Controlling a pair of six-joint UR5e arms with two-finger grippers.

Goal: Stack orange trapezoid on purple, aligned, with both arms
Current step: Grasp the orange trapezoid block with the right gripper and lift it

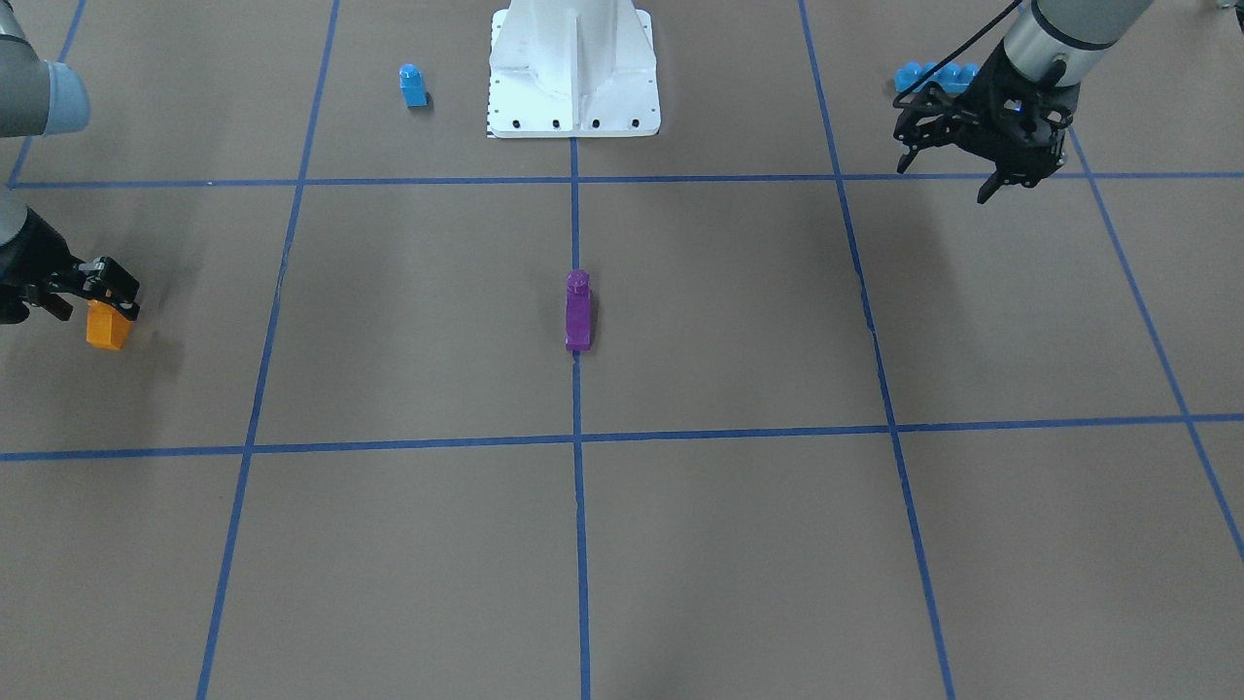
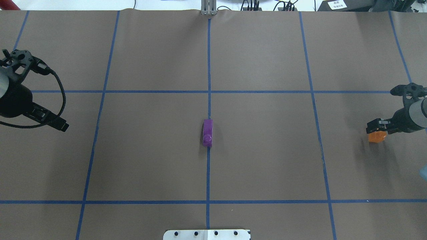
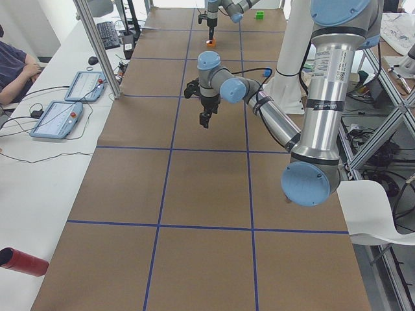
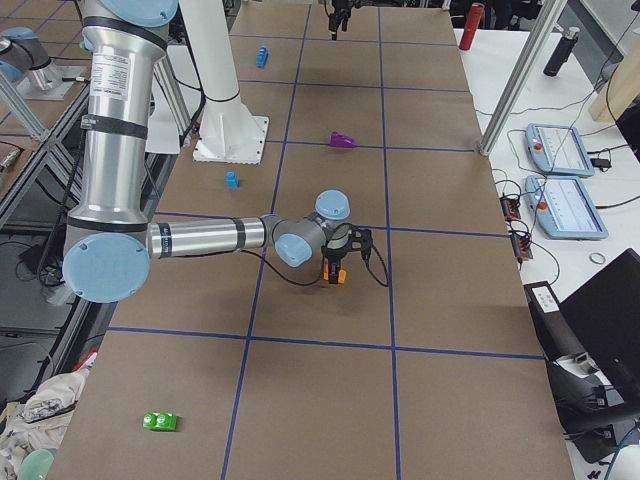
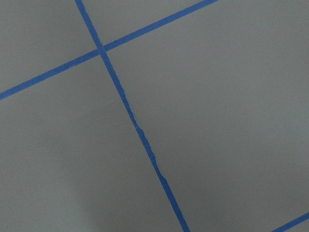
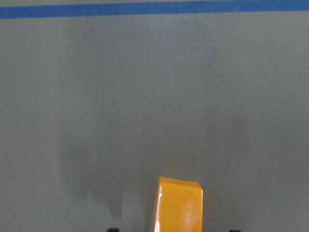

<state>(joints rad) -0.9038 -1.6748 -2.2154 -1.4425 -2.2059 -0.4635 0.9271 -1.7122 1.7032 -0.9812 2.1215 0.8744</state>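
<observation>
Closing on the orange trapezoid (image 1: 107,329), right gripper (image 1: 109,297) has it between its jaws; left gripper (image 1: 941,183) stands spread.

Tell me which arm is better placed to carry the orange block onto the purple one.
Right. The right gripper is closing on the orange block. The left gripper hangs open and empty, far from the purple block.

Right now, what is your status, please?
Right gripper closing on orange trapezoid. Left gripper open, empty. Purple block alone at centre. Nothing between them.
</observation>
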